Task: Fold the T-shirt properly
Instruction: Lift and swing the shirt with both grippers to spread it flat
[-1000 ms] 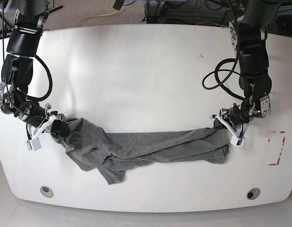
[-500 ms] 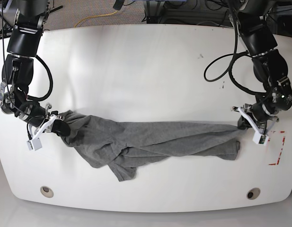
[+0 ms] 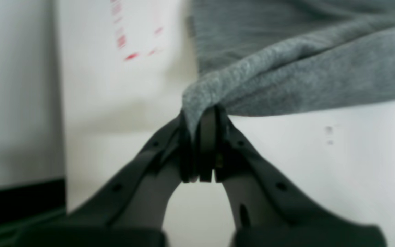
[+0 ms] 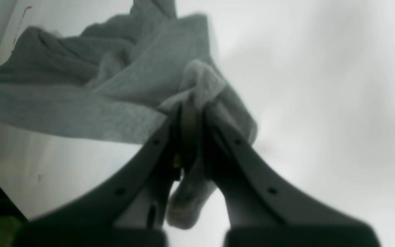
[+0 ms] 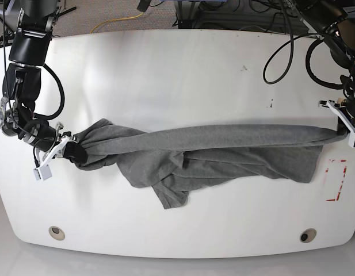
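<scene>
Between the clamped left gripper and clamped right gripper, each pinching an end, the T-shirt stretches lengthwise across the table.

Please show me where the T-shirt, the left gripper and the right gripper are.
T-shirt (image 5: 223, 144), base view, stretched middle.
left gripper (image 3: 201, 120), left wrist view, fingertips.
right gripper (image 4: 190, 106), right wrist view, fingertips.

Overhead base view of table; wrist cameras close behind each tool.

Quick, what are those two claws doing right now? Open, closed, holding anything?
Left gripper: closed, pinching one end of the T-shirt.
Right gripper: closed, pinching the shirt's other end.
</scene>
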